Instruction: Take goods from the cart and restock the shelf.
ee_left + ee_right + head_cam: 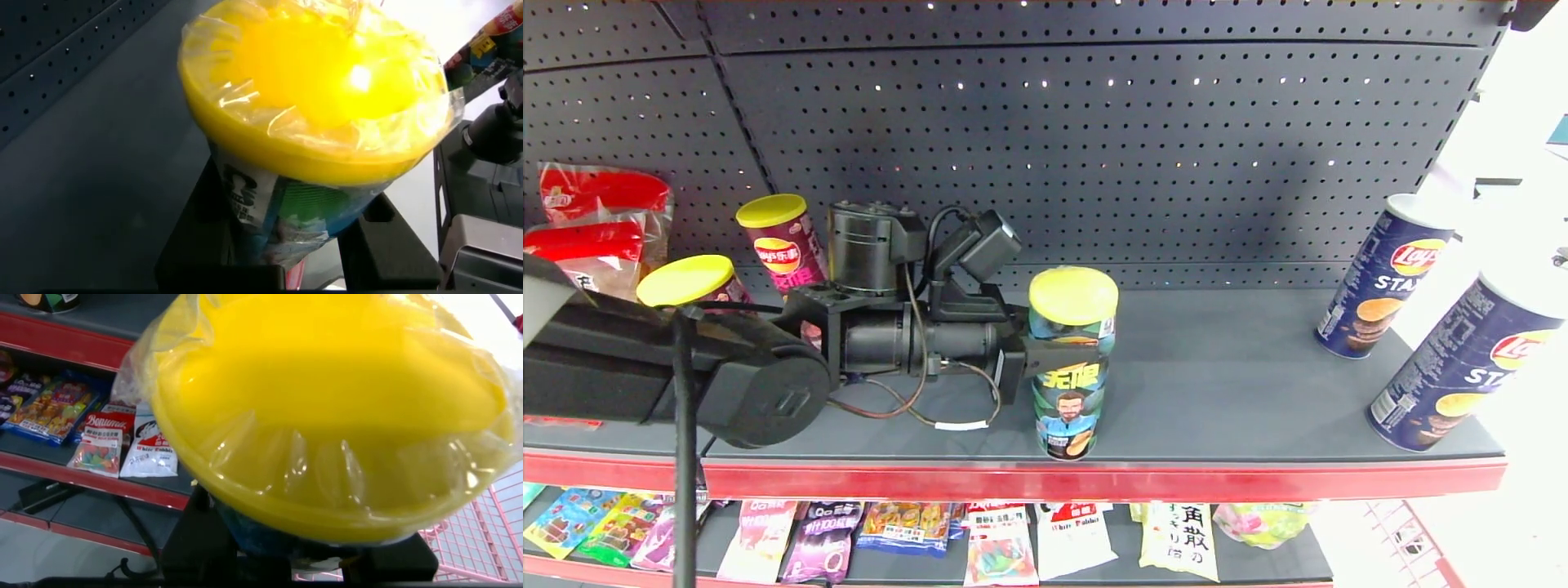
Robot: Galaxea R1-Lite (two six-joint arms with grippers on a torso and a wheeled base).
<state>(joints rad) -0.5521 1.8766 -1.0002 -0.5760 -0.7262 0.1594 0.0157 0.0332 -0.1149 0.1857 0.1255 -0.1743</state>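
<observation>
Two at once: held green can (1066, 412) on shelf (1217, 384) in left tool (1068, 358), likely for release; second can (327, 400) in right tool (294, 559).

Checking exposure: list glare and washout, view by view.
Head view: the right edge washes out white, bleaching the tops of the rear blue can and the front blue can. Left wrist view: a glare hotspot on the green can's yellow lid. Right wrist view: the second can's film-wrapped lid glints, and the background past it blows out white.
</observation>
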